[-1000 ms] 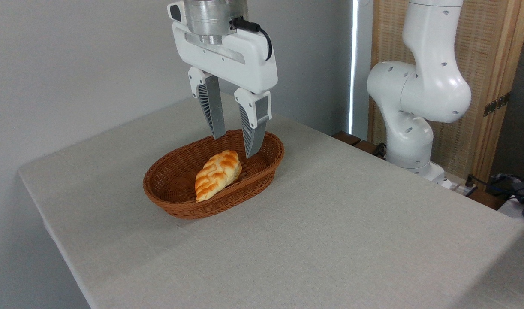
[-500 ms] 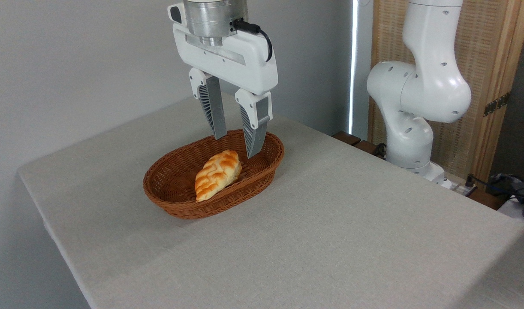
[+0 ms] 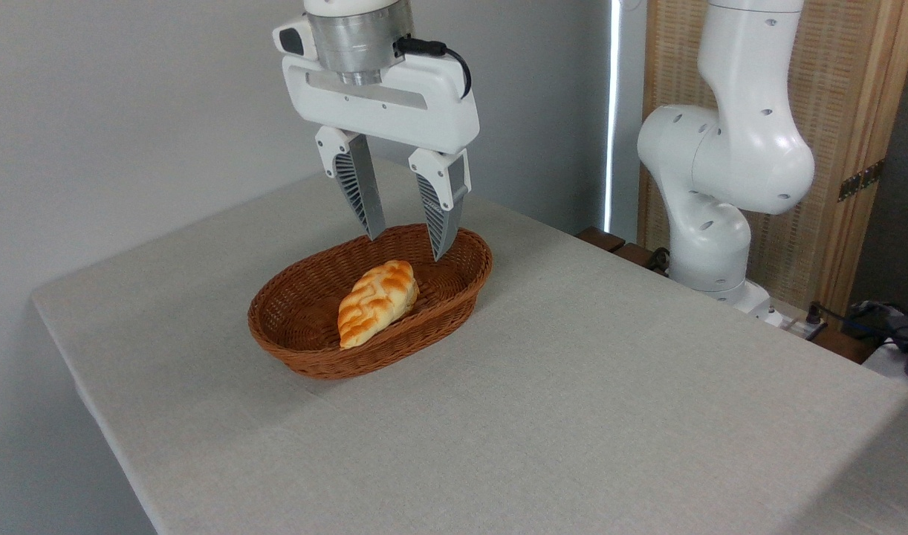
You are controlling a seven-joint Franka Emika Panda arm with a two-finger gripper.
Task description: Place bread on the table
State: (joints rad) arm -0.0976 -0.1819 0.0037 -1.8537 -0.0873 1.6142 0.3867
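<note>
I'm looking into what reads as a robot lab dressed up as a home: a white robot arm stands bolted beside a cloth-covered table, plain grey wall behind, a woven panel in a wooden frame, and loose cables at the right edge

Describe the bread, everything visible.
The bread is a single elongated, leaf-shaped loaf tapering to a point at its lower-left end. Its braided crust is glossy golden-orange with pale cream grooves. It looks intact. It lies inside the brown wicker basket, slanted from lower left to upper right, seemingly propped against the near wall. Only the basket touches it; the open pincer hangs above its upper-right end, clear of it.
</note>
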